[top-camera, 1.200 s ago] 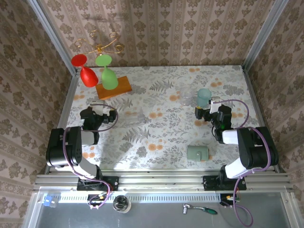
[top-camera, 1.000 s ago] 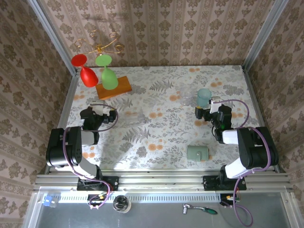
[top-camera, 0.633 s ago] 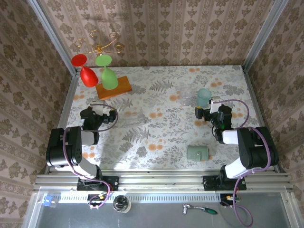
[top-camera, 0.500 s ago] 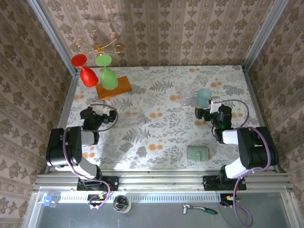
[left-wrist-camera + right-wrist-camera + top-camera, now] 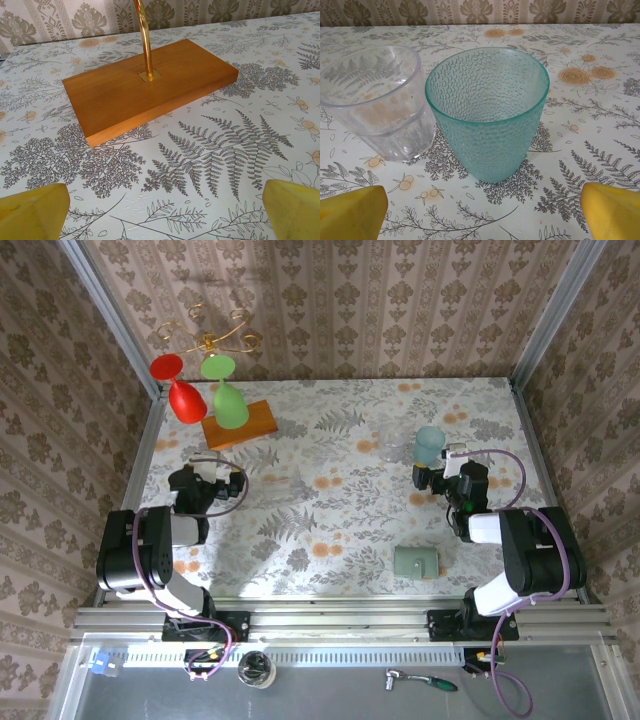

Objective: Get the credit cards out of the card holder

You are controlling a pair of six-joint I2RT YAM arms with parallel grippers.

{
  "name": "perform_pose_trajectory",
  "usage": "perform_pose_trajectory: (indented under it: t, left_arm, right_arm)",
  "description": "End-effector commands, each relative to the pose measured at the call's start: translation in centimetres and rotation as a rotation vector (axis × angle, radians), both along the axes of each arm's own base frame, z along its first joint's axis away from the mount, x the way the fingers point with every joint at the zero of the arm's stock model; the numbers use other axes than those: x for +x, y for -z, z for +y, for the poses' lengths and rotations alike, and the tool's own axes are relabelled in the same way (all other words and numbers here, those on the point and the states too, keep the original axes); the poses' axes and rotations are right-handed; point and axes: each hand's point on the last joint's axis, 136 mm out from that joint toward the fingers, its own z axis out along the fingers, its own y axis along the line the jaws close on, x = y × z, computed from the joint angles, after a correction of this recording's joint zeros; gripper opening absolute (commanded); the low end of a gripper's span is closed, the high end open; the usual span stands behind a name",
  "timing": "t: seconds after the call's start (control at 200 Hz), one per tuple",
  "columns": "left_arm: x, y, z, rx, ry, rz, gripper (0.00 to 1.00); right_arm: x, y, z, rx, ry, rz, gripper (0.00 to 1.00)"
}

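Counter (image 5: 340,430) with a fern print carries everything. Orange wooden block (image 5: 150,87) lies ahead of the left claw (image 5: 162,210), whose yellow fingers stand wide apart and hold nothing. Right claw (image 5: 482,212) is equally wide and empty, facing a teal cup (image 5: 487,110) just beside a clear glass (image 5: 377,100). Card holder (image 5: 416,562) lies closed near the counter's front edge, by the right arm's base, well apart from both claws.
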Motion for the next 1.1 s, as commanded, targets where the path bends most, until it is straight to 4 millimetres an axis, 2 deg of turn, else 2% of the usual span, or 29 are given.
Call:
perform_pose_trajectory:
  t: [0.0, 0.31, 0.54, 0.665, 0.68, 0.785, 0.9, 1.015, 1.095]
  left_arm:
    - [0.3, -0.4, 0.6, 0.002, -0.022, -0.019, 1.00]
    - [0.0, -0.8, 0.8, 0.039, -0.066, -0.041, 1.00]
    - [0.1, -1.9, 0.7, 0.099, -0.113, -0.017, 1.00]
    - [0.2, -3.5, 0.5, 0.175, -0.185, 0.013, 1.00]
    - [0.1, -3.6, 0.4, 0.184, -0.189, 0.020, 1.00]
    - [0.0, -5.5, -0.6, 0.192, -0.206, 0.031, 1.00]
    - [-0.1, -6.9, -1.5, 0.114, -0.234, 0.069, 1.00]
    - [-0.3, -7.0, -3.0, 0.017, -0.220, 0.178, 1.00]
    - [-0.7, -6.3, -4.2, -0.032, -0.202, 0.278, 1.00]
  right_arm:
    - [0.5, -0.3, -1.3, -0.006, 0.086, -0.002, 1.00]
    - [0.8, -0.7, -1.7, -0.027, 0.123, 0.019, 1.00]
    - [1.1, -2.2, -0.9, -0.059, 0.102, 0.057, 1.00]
    - [0.9, -2.9, -0.7, -0.086, 0.125, 0.104, 0.99]
    - [0.9, -3.8, -0.6, -0.082, 0.125, 0.089, 0.99]
    - [0.5, -4.8, 0.3, -0.068, 0.112, 0.121, 0.98]
    - [0.1, -5.3, 1.8, -0.054, 0.091, 0.168, 0.95]
    - [-0.4, -5.8, 3.9, -0.037, 0.058, 0.226, 0.93]
    - [-0.7, -6.1, 5.7, -0.019, 0.027, 0.247, 0.92]
